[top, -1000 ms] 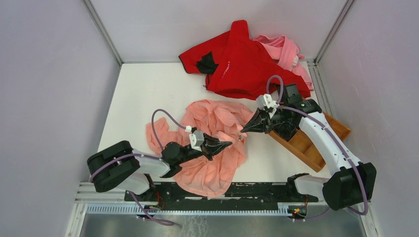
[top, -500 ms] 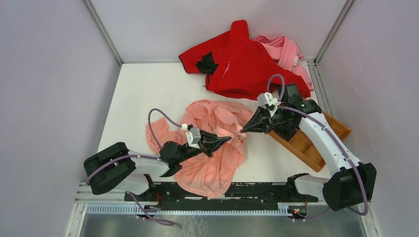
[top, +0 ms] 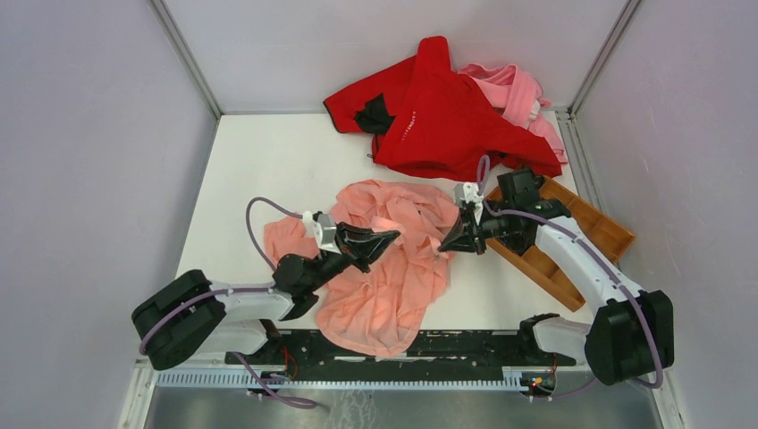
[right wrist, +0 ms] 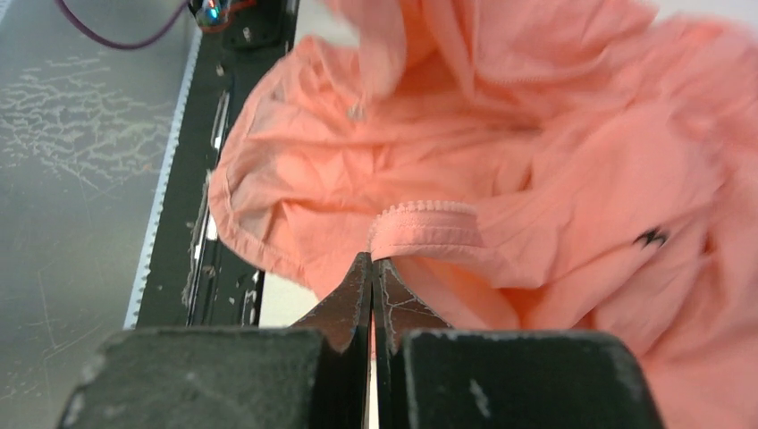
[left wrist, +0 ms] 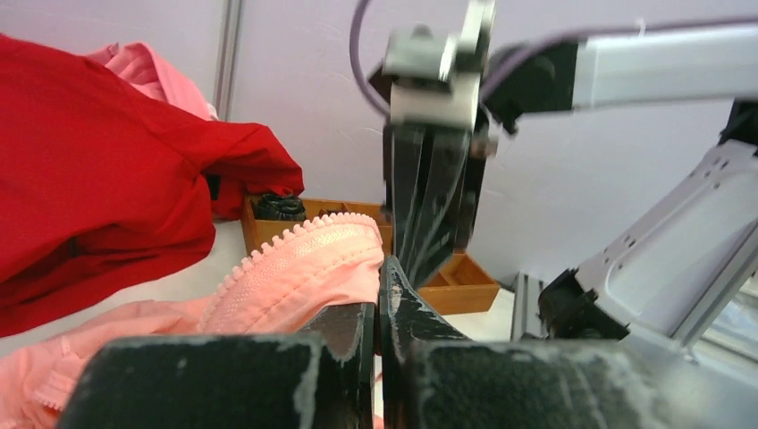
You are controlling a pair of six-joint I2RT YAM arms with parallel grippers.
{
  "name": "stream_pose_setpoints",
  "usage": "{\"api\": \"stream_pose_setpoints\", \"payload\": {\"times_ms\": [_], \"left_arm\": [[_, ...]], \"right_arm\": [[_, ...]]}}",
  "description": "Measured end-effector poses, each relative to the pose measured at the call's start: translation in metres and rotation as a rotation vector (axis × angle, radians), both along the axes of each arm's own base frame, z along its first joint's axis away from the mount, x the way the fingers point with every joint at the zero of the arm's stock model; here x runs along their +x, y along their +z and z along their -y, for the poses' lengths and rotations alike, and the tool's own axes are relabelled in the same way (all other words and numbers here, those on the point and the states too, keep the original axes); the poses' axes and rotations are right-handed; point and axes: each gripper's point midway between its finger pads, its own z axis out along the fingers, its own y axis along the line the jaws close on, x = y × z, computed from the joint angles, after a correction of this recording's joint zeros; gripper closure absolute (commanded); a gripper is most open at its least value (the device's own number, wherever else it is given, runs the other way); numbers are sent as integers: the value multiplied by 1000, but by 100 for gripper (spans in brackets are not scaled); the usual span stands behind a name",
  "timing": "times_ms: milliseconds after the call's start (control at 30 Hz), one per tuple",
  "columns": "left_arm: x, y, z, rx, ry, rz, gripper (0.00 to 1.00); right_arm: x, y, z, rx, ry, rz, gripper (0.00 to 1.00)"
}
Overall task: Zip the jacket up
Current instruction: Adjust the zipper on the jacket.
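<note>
top external, mid-frame: left gripper [top: 391,237] and right gripper [top: 444,247] each pinch the jacket [top: 393,290] by a zipper edge [left wrist: 295,255]; left just lifted its side, probably aligning halves.

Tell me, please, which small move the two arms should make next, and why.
Probably lower the right arm and open its gripper, while the left keeps its hold. The left fingers are shut on a toothed zipper edge of the crumpled salmon-pink thin fabric jacket, and the right fingers are shut on another folded edge. The fabric between them lies bunched, so a new right grip could help straighten it for zipping.
</note>
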Motion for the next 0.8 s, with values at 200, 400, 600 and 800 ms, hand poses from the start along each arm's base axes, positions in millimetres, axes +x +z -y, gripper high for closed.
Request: {"api": "stream_pose_setpoints", "payload": {"times_ms": [200,400,600,800], "left_arm": [[2,9,-15,-41,15,-130,98],[2,-9,-22,-20,32,-243,98],[3,-26,-20,12,33,-316,98],[5,-36,-17,31,31,-349,98]], "right_arm": [[-15,-76,12,-132,-77,-167,99],[-17,-113,13,-185,-140,-274,98],[-6,-123,11,-203,-180,-267,94],[-11,-138,13,-239,-196,-271,90]]}}
